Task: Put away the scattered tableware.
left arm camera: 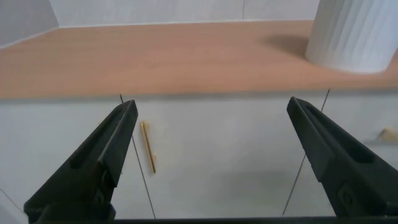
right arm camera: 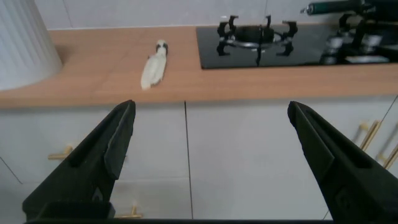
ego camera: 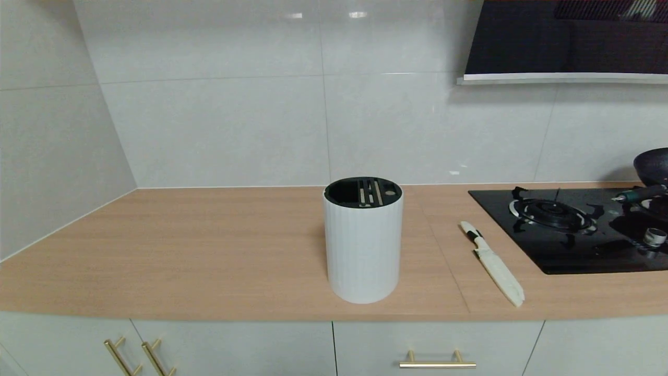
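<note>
A white ribbed holder with a black slotted top stands upright near the counter's front edge; its base also shows in the left wrist view and the right wrist view. A white knife with a black band on its handle lies flat on the counter between the holder and the hob, blade toward the front edge, also seen as the knife. My left gripper is open, low in front of the cabinet doors. My right gripper is open too, below counter height, facing the knife.
A black gas hob sits at the counter's right, with a dark pan on its far burner. White cabinet doors with brass handles run under the wooden counter. Tiled walls close the back and left.
</note>
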Motion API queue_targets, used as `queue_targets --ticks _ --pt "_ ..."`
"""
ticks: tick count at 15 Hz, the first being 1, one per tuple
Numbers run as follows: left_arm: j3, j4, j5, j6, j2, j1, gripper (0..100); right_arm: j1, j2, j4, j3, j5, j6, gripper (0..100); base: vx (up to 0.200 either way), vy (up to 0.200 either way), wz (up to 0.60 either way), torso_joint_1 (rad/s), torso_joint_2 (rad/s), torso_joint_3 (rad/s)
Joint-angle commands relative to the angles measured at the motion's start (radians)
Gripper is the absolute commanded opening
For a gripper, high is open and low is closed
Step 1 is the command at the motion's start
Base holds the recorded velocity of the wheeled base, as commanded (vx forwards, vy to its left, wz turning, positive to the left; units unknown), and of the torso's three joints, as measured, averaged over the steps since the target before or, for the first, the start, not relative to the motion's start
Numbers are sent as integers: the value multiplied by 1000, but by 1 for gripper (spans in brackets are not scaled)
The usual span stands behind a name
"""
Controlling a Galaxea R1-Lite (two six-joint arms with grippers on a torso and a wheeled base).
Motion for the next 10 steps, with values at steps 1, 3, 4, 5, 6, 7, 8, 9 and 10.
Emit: queue_targets --ticks 1,3,4,5,6,7,8,9,10 --pt "0 0 0 0 0 1 100 0 2 0 0 0 0 100 0 0 0 242 -520 -276" --pt "0 0 0 0 0 1 100 0 1 0 0 0 0 100 0 0 0 244 -542 -283" --pt "0 0 0 0 0 1 100 0 2 0 0 0 0 100 0 0 0 246 -549 -295" --pt "0 0 0 0 0 -1 100 0 2 0 0 0 0 100 0 0 0 242 -549 -290" --pt "0 0 0 0 0 1 100 0 1 0 0 0 0 100 0 0 0 266 -569 -295" --pt "0 0 0 0 0 1 100 0 1 0 0 0 0 100 0 0 0 286 -583 -295" --pt "0 0 0 0 0 1 100 0 2 0 0 0 0 100 0 0 0 276 -583 -305" --pt "0 0 0 0 0 1 100 0 2 0 0 0 0 100 0 0 0 276 -588 -300" --pt "0 0 0 0 0 1 100 0 1 0 0 0 0 100 0 0 0 295 -608 -310"
